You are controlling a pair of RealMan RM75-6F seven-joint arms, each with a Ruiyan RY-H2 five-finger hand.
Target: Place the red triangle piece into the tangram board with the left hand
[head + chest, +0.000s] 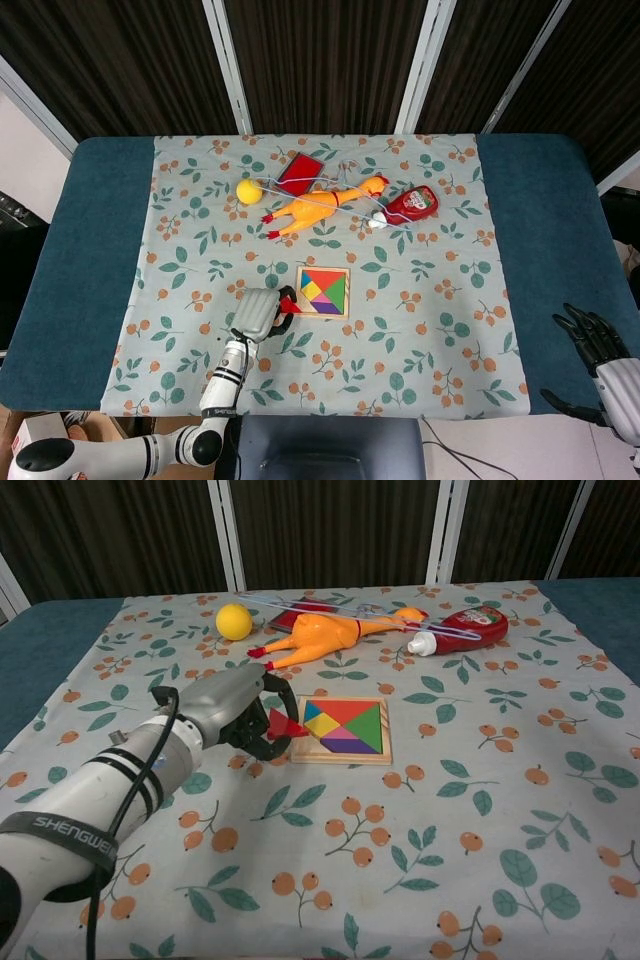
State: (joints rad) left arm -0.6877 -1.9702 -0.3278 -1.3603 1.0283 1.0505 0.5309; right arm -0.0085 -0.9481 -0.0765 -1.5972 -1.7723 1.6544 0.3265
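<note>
The left hand [232, 708] pinches the red triangle piece [280, 723] just left of the tangram board [341, 730].

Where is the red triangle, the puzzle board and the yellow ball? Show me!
red triangle [279, 724], chest view, on its flat red face between the left hand's fingers.
puzzle board [342, 758], chest view, on the wooden front rim.
yellow ball [234, 622], chest view, on the middle of the ball.
</note>
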